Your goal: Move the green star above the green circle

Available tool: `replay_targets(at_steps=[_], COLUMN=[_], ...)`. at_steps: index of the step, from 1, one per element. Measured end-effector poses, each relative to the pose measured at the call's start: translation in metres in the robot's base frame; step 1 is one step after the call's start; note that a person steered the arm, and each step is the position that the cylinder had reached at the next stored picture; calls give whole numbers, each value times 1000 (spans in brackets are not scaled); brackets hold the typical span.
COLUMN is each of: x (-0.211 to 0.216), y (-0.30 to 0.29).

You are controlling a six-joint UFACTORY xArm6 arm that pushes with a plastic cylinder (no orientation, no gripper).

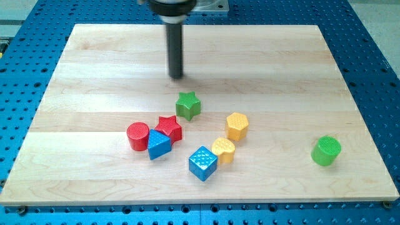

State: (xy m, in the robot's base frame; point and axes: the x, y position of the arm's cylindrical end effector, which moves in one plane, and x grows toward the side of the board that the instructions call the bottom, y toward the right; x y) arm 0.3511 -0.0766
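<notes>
The green star (187,105) lies near the middle of the wooden board (94,69). The green circle (326,150) stands far off at the view's lower right. My tip (177,76) rests on the board just above the green star and slightly to its left, apart from it by a small gap. The rod rises straight up to the arm at the view's top.
A red star (169,129), a red circle (137,136) and a blue triangle (158,145) cluster below-left of the green star. A yellow hexagon (237,125), a yellow heart-like block (223,150) and a blue cube (202,163) lie below-right of it.
</notes>
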Motion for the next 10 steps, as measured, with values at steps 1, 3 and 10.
replay_targets(at_steps=[1,3,10], x=[9,41,105], y=[-45,-45,21])
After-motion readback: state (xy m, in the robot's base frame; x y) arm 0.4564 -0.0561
